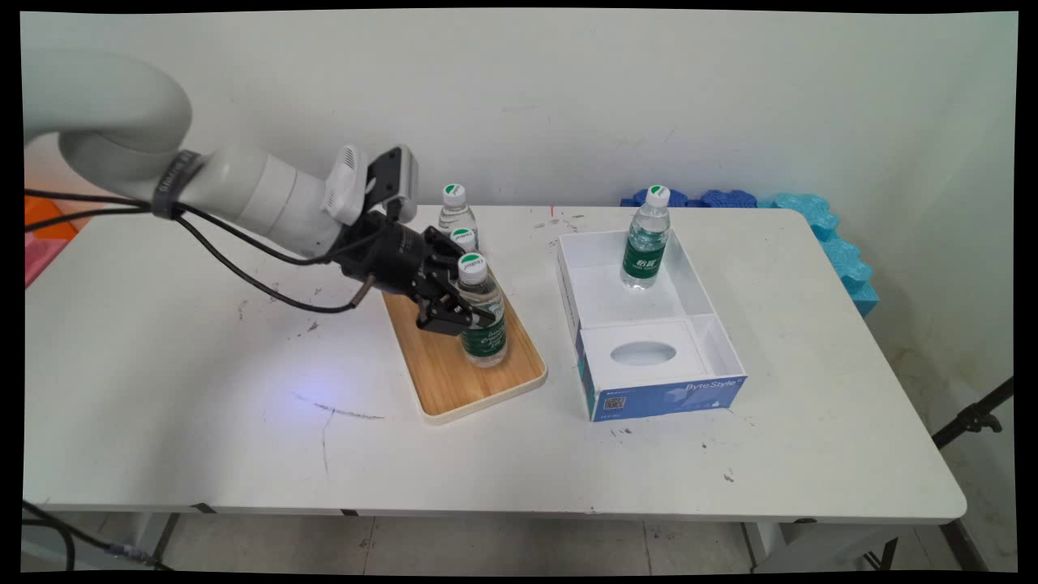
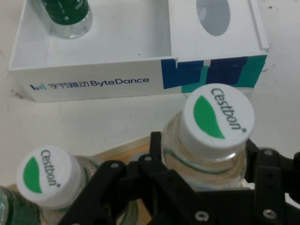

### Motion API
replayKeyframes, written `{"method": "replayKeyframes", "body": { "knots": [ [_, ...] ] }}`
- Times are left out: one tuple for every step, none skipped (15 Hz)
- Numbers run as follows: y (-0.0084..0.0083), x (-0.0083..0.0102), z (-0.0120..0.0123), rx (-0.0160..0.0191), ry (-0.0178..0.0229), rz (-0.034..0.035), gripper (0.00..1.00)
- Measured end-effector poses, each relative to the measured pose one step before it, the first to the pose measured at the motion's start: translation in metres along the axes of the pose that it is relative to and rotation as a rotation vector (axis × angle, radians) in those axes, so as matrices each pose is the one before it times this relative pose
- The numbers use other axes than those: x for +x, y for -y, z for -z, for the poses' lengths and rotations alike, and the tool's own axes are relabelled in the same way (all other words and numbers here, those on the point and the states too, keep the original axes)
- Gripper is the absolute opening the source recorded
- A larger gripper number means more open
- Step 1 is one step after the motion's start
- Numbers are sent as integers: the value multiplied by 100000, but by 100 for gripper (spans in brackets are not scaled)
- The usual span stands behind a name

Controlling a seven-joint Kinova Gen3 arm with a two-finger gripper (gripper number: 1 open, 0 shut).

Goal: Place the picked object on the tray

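Three clear water bottles with white-and-green caps stand in a row on a wooden tray (image 1: 454, 381). My gripper (image 1: 464, 318) reaches in from the left and is shut on the front bottle (image 1: 490, 345), one finger at each side of its shoulder. In the hand view this bottle (image 2: 218, 117) fills the gap between the fingers (image 2: 155, 143). The middle bottle (image 1: 464, 238) (image 2: 47, 176) stands just behind, partly hidden by the hand, and the back bottle (image 1: 456, 207) beyond it.
Right of the tray lies an open white and blue box (image 1: 661, 397) (image 2: 93, 84) with another bottle (image 1: 646, 239) (image 2: 68, 14) upright in its far compartment. Blue foam pieces (image 1: 819, 219) sit at the table's back right corner. A black stand leg (image 1: 973, 418) is off the right edge.
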Motion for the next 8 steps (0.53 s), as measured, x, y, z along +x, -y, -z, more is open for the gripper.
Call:
{"method": "replayKeyframes", "body": {
  "knots": [
    [13,-194,-442,57,-229,141,0],
    [3,-116,-281,28,-159,122,0],
    [-15,-139,-406,7,-315,312,0],
    [-29,-121,-446,-20,-375,343,0],
    [-37,-92,-418,-26,-374,388,0],
    [-34,-75,-303,27,-300,364,0],
    [-34,-72,-323,78,-309,395,0],
    [-32,-49,-298,59,-277,394,0]
  ]
}}
